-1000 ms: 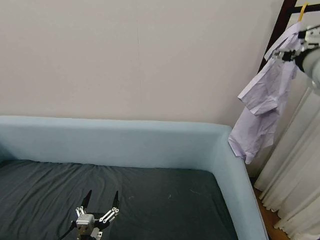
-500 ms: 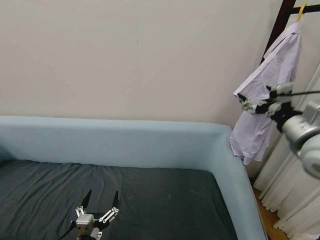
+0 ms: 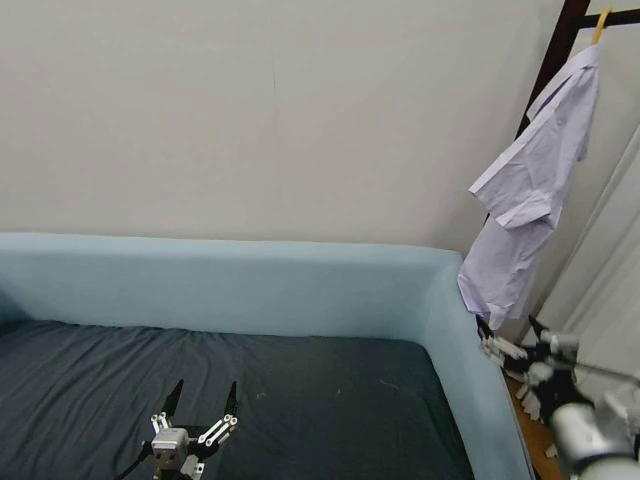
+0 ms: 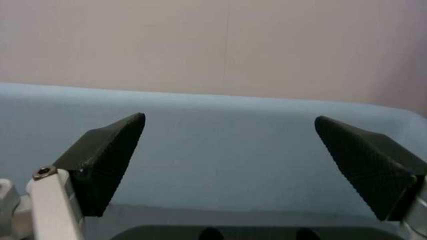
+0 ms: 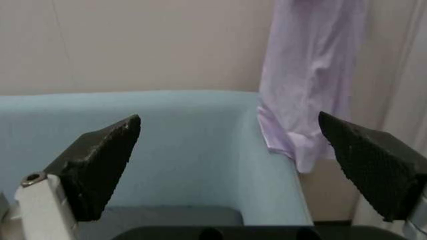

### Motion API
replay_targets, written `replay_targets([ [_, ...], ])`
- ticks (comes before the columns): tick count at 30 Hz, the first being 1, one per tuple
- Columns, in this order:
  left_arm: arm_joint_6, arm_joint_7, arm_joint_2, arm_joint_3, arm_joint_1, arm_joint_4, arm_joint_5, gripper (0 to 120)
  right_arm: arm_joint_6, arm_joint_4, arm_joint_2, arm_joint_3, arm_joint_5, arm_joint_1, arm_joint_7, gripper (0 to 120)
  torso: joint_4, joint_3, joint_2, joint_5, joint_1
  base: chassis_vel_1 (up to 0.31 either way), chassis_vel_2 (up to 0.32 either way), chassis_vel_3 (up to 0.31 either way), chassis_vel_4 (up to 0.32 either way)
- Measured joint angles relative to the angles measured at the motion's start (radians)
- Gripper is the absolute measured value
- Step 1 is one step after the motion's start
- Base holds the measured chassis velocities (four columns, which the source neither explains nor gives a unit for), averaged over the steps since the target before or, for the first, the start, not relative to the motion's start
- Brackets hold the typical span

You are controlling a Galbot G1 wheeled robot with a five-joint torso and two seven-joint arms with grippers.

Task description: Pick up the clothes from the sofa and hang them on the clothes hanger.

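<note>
A pale lilac shirt [image 3: 531, 195] hangs from a yellow hanger [image 3: 603, 22] on the dark clothes rack [image 3: 550, 60] at the upper right, its hem just beside the sofa's right arm. The right wrist view shows the same lilac shirt [image 5: 309, 75] drooping past the sofa corner. My right gripper [image 3: 510, 335] is open and empty, low at the right, beyond the sofa's right arm and below the shirt. My left gripper [image 3: 203, 395] is open and empty, hovering over the dark seat cover [image 3: 250, 400] near the bottom of the head view.
The light blue sofa [image 3: 260, 285] has a backrest along the plain wall and a right arm [image 3: 470, 390]. White curtains [image 3: 600, 330] hang behind the rack at the right, with a strip of wooden floor [image 3: 535, 430] below them.
My right arm has let go of the shirt and dropped from the hanger's height to beside the sofa arm. The shirt now hangs free on the rack. The left arm stayed still.
</note>
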State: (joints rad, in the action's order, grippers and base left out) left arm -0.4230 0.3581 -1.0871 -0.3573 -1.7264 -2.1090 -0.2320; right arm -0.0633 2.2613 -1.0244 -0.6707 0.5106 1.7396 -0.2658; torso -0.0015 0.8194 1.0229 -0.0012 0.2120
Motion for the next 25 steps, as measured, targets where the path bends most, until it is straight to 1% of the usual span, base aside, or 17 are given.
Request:
replay_targets([
  [1, 0.000, 0.000, 0.000, 0.000, 0.000, 0.000, 0.000, 100, 0.000, 0.000, 0.000, 0.000, 0.000, 0.000, 0.000, 100, 0.0000, 0.000, 0.000, 0.0000, 0.000, 0.000, 0.000, 0.000, 0.000],
  [4, 0.000, 0.000, 0.000, 0.000, 0.000, 0.000, 0.000, 100, -0.121, -0.026, -0.092, 0.024, -0.154, 0.103, 0.030, 100, 0.0003, 0.000, 0.000, -0.0001, 0.000, 0.000, 0.000, 0.000, 0.000],
  [5, 0.000, 0.000, 0.000, 0.000, 0.000, 0.000, 0.000, 100, -0.153, -0.039, -0.115, 0.031, -0.195, 0.118, 0.035, 100, 0.0003, 0.000, 0.000, 0.0001, 0.000, 0.000, 0.000, 0.000, 0.000],
  [7, 0.000, 0.000, 0.000, 0.000, 0.000, 0.000, 0.000, 100, -0.164, -0.044, -0.123, 0.034, -0.209, 0.123, 0.036, 100, 0.0005, 0.000, 0.000, 0.0000, 0.000, 0.000, 0.000, 0.000, 0.000],
  [9, 0.000, 0.000, 0.000, 0.000, 0.000, 0.000, 0.000, 100, -0.230, -0.077, -0.164, 0.051, -0.283, 0.137, 0.039, 100, 0.0004, 0.000, 0.000, 0.0001, 0.000, 0.000, 0.000, 0.000, 0.000],
  [14, 0.000, 0.000, 0.000, 0.000, 0.000, 0.000, 0.000, 100, -0.292, -0.109, -0.184, 0.058, -0.315, 0.128, 0.049, 100, 0.0005, 0.000, 0.000, 0.0003, 0.000, 0.000, 0.000, 0.000, 0.000],
  [25, 0.000, 0.000, 0.000, 0.000, 0.000, 0.000, 0.000, 100, -0.296, -0.110, -0.179, 0.062, -0.293, 0.116, 0.048, 100, 0.0003, 0.000, 0.000, 0.0003, 0.000, 0.000, 0.000, 0.000, 0.000],
])
